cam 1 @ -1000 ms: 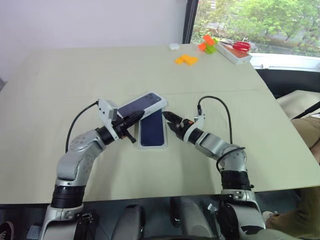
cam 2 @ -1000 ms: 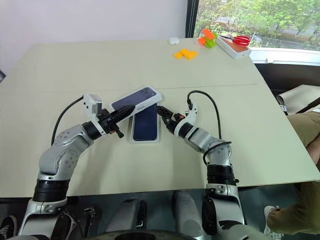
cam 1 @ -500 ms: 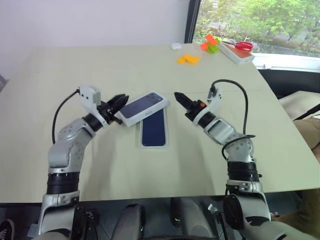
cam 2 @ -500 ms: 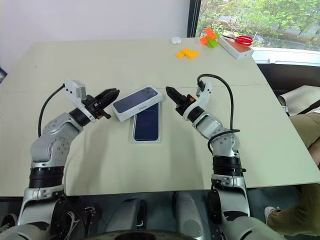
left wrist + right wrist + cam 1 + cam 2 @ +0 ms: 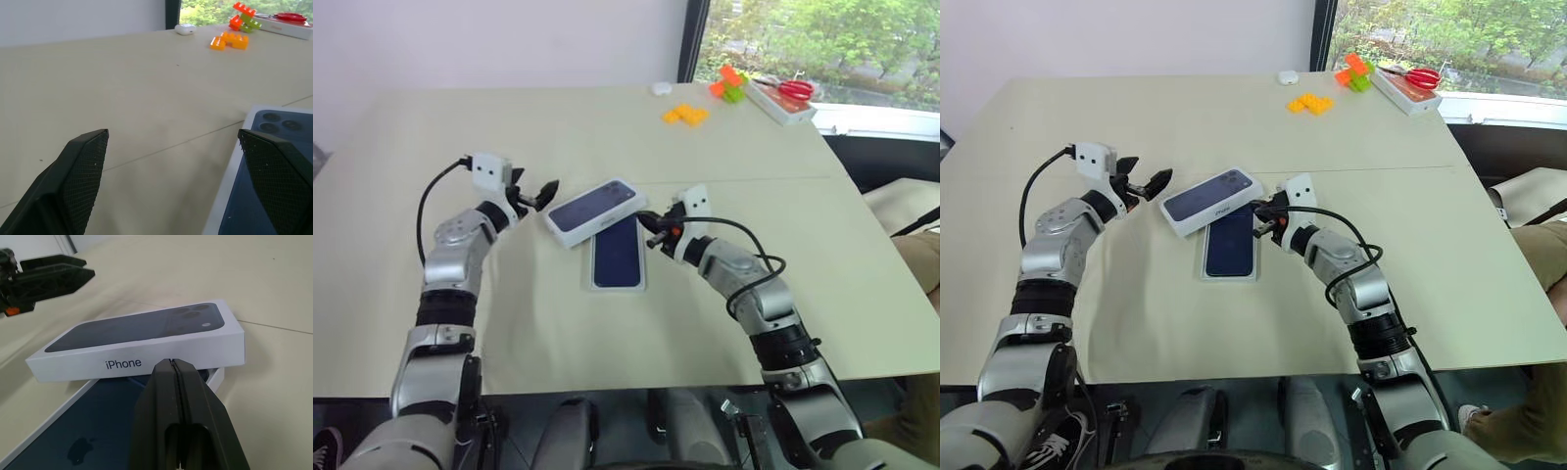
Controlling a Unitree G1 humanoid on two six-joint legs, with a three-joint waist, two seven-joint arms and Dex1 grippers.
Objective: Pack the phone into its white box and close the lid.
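— Right eye view, nearest first: what lies at the front of the counter (image 5: 1185,333)?

— Bare beige surface, then the white box (image 5: 1230,275) lying flat with the phone (image 5: 1231,243) inside it, dark glossy back up. The right gripper (image 5: 1258,217) sits just beside the box's far right corner, fingers pressed together with nothing between them — the right wrist view confirms the two black fingers (image 5: 182,396) are closed tight.

— And the lid?

— The lid (image 5: 1212,200) rests printed side up, set askew across the far end of the box, one end overhanging to the left. It covers only that far end; most of the phone stays exposed. From the right wrist view the lid's white side wall faces the camera, and the box edge shows beneath it.

— Where is the other arm?

— The left gripper (image 5: 1148,182) hangs just left of the lid, apart from it, fingers spread wide and holding nothing. The left wrist view shows bare counter between its two fingers.

— Anything beyond?

— Far across the counter by the window: orange toy bricks (image 5: 1307,102), an orange-and-green brick cluster (image 5: 1352,73), a small white case (image 5: 1287,77) and red-handled scissors (image 5: 1418,77) lying on a flat white package (image 5: 1398,95).
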